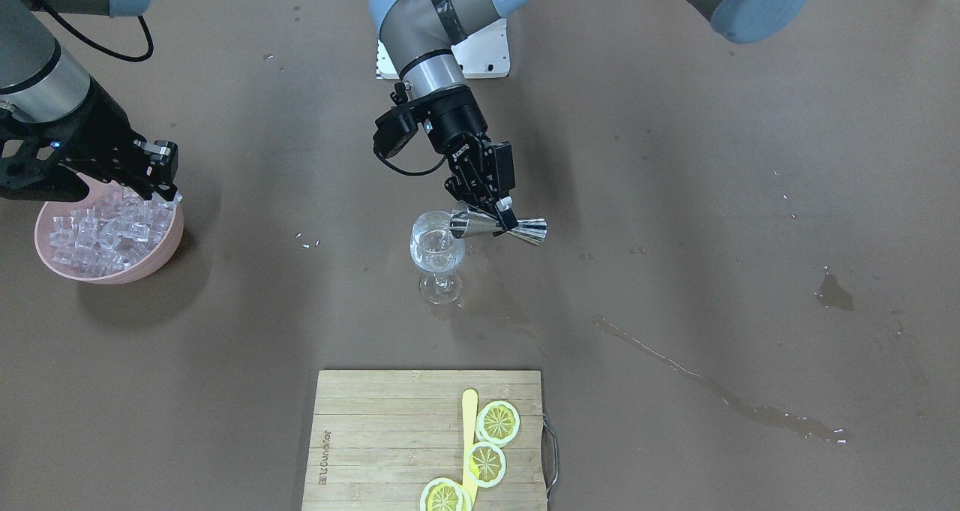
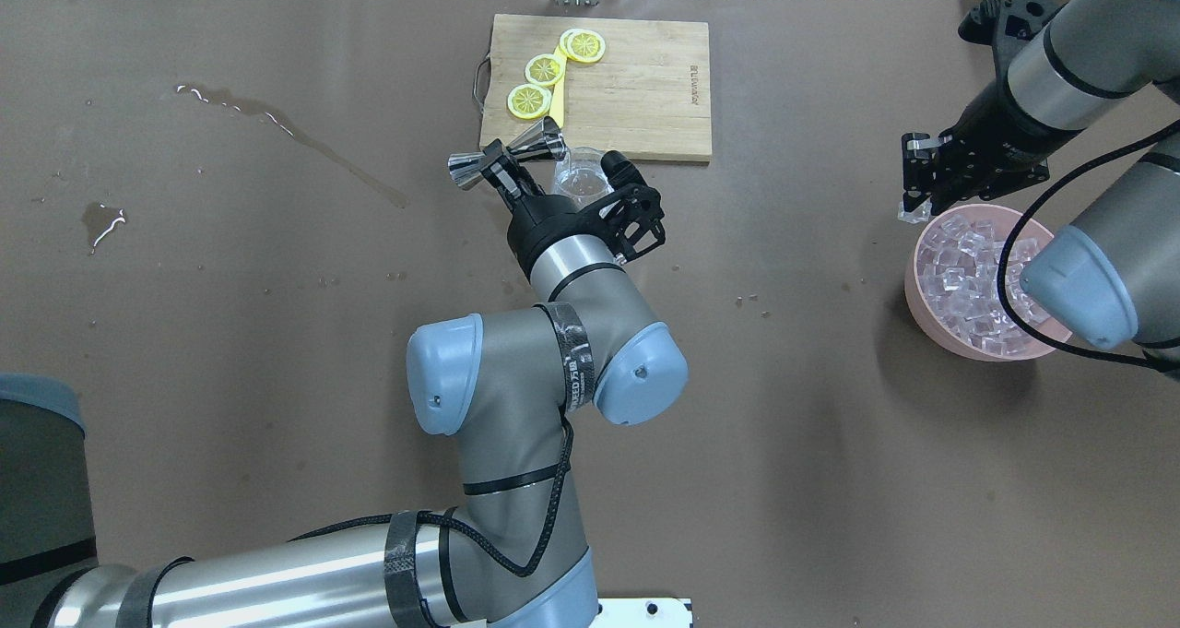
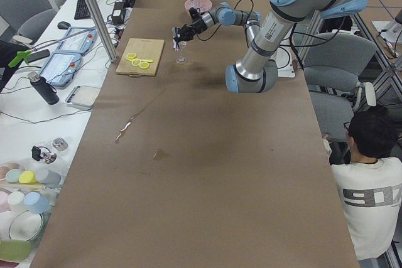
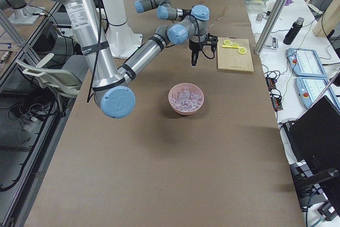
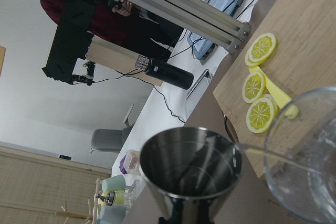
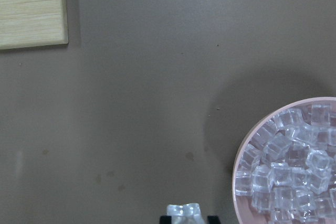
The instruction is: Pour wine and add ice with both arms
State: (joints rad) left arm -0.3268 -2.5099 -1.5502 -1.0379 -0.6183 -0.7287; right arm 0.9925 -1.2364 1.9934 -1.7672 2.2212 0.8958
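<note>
My left gripper (image 1: 504,214) is shut on a steel jigger (image 1: 499,227), which lies tipped on its side with its mouth at the rim of a wine glass (image 1: 437,250). A little clear wine (image 1: 436,242) sits in the glass. In the left wrist view the jigger (image 5: 189,174) pours a thin stream into the glass (image 5: 310,177). My right gripper (image 1: 166,190) hovers over the edge of a pink bowl (image 1: 171,250) full of ice (image 1: 105,229). It is shut on one ice cube (image 6: 184,214), just outside the bowl's rim (image 6: 239,169).
A bamboo cutting board (image 1: 390,436) with lemon slices (image 1: 498,422) lies in front of the glass. Wet streaks (image 1: 720,391) and a small puddle (image 1: 832,295) mark the brown table on my left side. A person sits beside the table in the exterior left view.
</note>
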